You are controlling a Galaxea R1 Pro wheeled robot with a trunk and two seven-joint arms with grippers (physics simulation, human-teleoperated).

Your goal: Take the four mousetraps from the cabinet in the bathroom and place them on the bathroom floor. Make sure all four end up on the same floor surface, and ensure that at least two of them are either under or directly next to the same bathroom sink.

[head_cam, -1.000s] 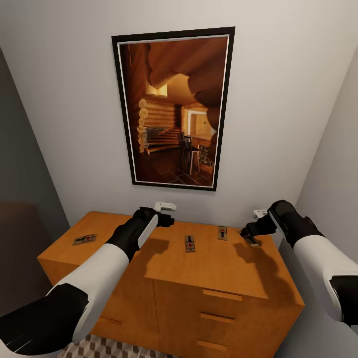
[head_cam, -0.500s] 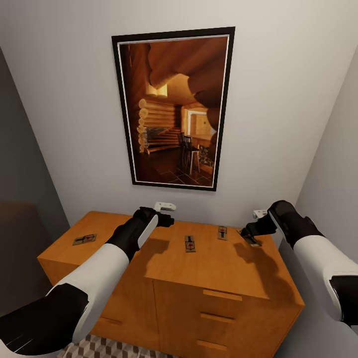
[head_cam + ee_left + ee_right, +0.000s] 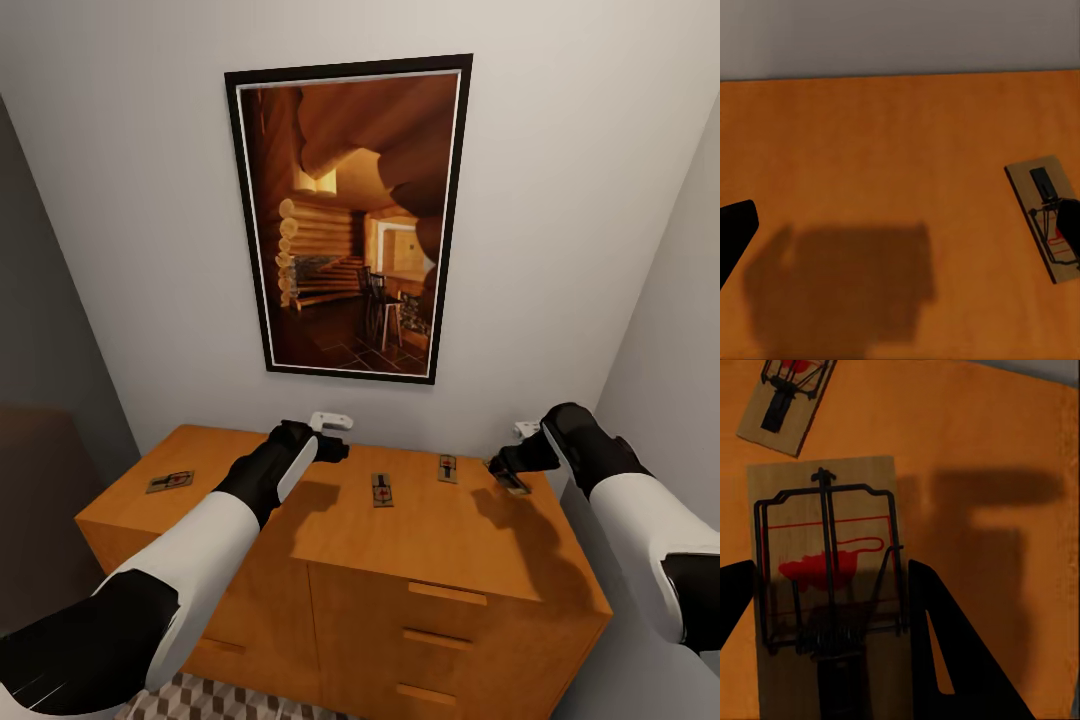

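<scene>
Right wrist view: mousetrap [image 3: 825, 585] between right gripper [image 3: 832, 607] fingers, clamped at far right of cabinet [image 3: 440, 540] top. Three other mousetraps lie flat on top: [image 3: 447, 468], [image 3: 382, 489], [image 3: 170, 481]. Left gripper [image 3: 335, 445] spread open, empty, above top. Framed picture [image 3: 350, 215] on wall.

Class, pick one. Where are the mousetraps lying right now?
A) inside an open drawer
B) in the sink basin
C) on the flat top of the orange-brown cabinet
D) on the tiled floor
C: in the head view the mousetraps lie flat on the cabinet top, its drawers shut.
</scene>
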